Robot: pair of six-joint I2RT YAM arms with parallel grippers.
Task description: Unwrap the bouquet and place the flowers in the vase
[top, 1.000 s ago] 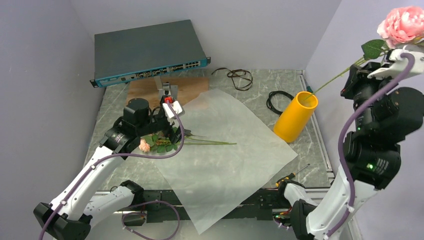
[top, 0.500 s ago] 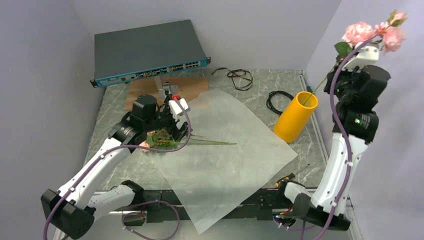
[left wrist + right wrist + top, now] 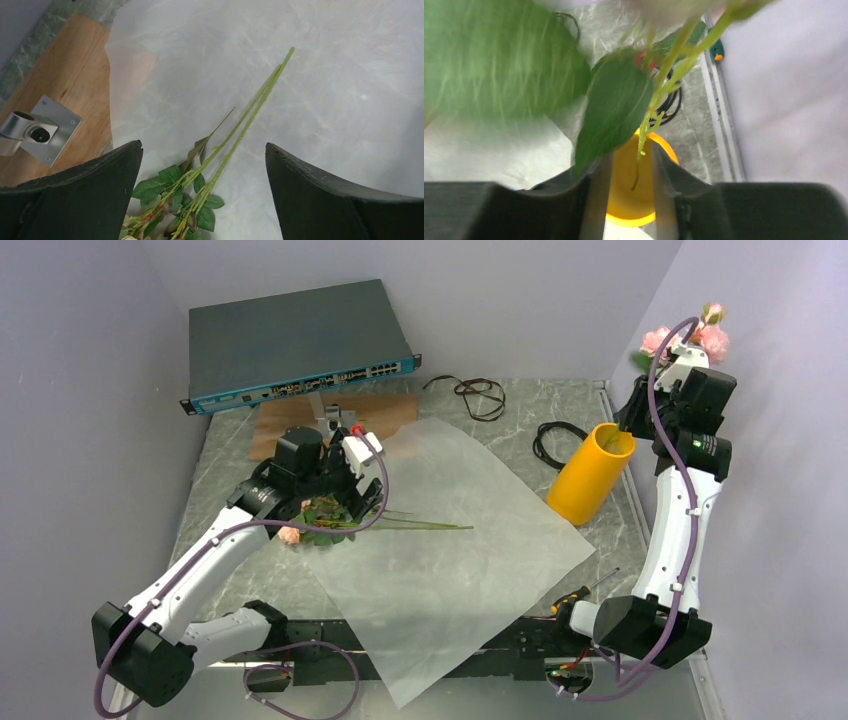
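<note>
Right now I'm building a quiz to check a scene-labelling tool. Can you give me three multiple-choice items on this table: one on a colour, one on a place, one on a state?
1. What colour is the vase?
A blue; B yellow-orange; C white.

2. Where do the loose green stems below the left gripper lie?
A inside the vase; B on a shelf; C on the white paper sheet.

3. How do the left gripper's jaws stand?
A shut on a stem; B wide open, holding nothing; C out of view.

Answers:
1 B: the tube reads yellow-orange in the top view.
2 C: the left wrist view shows them lying flat on the sheet.
3 B: both fingers stand far apart, with the stems untouched below the gap.
</note>
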